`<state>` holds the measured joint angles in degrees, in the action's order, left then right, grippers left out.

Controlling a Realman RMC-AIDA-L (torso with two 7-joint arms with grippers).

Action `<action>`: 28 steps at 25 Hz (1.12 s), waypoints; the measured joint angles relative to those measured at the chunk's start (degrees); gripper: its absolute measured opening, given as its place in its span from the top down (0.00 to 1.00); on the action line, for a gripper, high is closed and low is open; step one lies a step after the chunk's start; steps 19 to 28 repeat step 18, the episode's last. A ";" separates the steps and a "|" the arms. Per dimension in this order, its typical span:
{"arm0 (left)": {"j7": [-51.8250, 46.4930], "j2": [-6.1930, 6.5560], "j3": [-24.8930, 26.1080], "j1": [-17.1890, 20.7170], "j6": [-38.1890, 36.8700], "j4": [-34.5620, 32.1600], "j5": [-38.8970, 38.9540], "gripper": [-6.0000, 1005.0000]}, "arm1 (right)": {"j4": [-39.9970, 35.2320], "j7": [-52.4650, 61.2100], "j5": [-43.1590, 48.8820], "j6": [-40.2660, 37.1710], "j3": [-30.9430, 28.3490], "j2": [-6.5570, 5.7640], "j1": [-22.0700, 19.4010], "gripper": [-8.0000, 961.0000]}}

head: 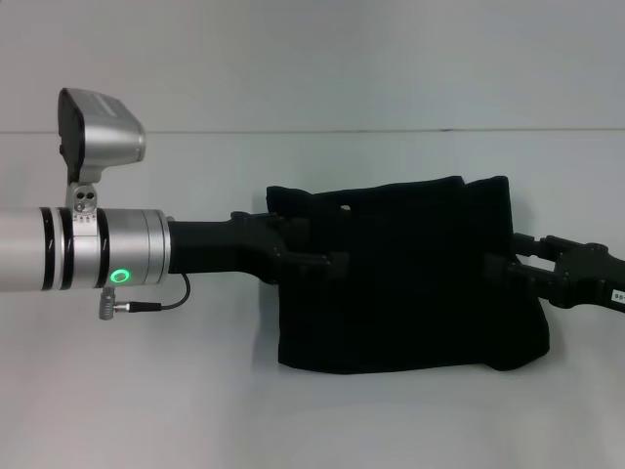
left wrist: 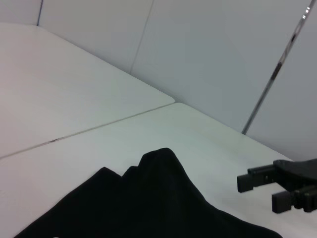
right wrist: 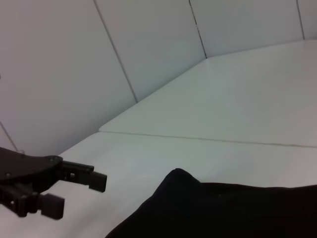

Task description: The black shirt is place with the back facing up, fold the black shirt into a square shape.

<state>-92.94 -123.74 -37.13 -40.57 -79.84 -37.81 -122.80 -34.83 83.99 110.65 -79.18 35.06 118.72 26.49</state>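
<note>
Black shirt (head: 410,283) sits centre-right on the white table (head: 195,410), already bunched into a rough rectangle, far edge rumpled, near edge sagging unevenly; no print visible, plain black side up

Left gripper (head: 337,262) reaches in from the left, fingertips over the shirt's left edge. Right gripper (head: 503,266) comes in from the right at the shirt's right edge. Both black on black, but both are open, neither is clamped on cloth. Wrist views show the opposite gripper with fingers parted, nothing between them, cloth peaked nearby: right one (left wrist: 277,191), left one (right wrist: 54,186)

Judgement: mid-fold, sides taken in, looks like a side or crosswise fold in hand. Next move needs both edges pinched at matching height, lifted together, laid over evenly; corners need squaring, the outline isn't square yet

Count: 1 shirt, 2 grippers, 1 table
</note>
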 joint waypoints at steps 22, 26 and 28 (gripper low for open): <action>-0.55 -0.25 -2.74 -0.44 -1.56 1.36 1.12 0.08 | 2.39 3.15 0.29 -2.09 0.18 -1.26 -1.04 0.24; -0.55 -0.25 -2.74 -0.44 -1.56 1.36 1.12 0.08 | 2.39 3.15 0.29 -2.09 0.18 -1.26 -1.04 0.24; -0.55 -0.25 -2.74 -0.44 -1.56 1.36 1.12 0.08 | 2.39 3.15 0.29 -2.09 0.18 -1.26 -1.04 0.24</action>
